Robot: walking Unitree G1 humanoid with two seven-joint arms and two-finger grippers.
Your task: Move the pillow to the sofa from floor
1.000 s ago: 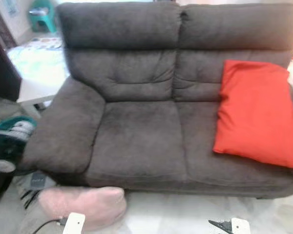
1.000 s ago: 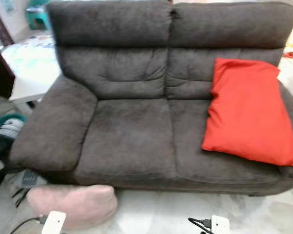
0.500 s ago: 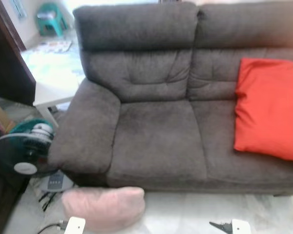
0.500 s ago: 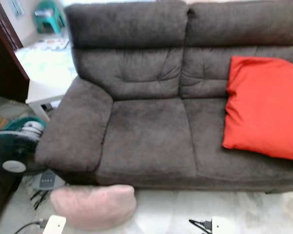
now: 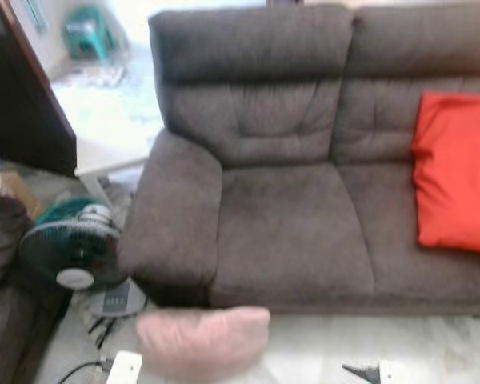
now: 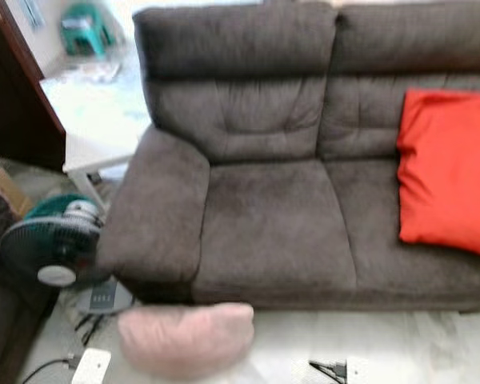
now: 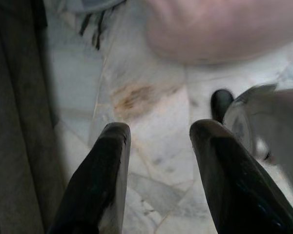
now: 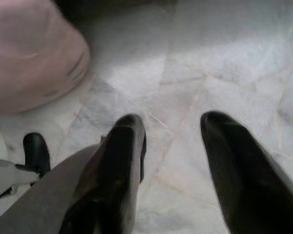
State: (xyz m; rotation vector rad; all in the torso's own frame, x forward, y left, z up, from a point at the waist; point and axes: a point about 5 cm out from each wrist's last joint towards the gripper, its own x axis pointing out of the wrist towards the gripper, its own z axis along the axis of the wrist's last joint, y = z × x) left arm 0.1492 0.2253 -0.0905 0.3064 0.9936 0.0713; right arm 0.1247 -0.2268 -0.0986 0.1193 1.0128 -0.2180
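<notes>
Both arms hang low; left gripper (image 7: 156, 146) and right gripper (image 8: 173, 141) gape above the floor (image 8: 224, 63), near the pink pillow (image 6: 184, 338).

Fan (image 5: 72, 252) crowds pillow (image 5: 202, 340); seat (image 5: 292, 232) free.

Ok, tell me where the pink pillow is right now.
In the head views the pink pillow lies on the pale floor at the robot's lower left, against the front of the sofa below its left armrest, with a fan further left.
</notes>
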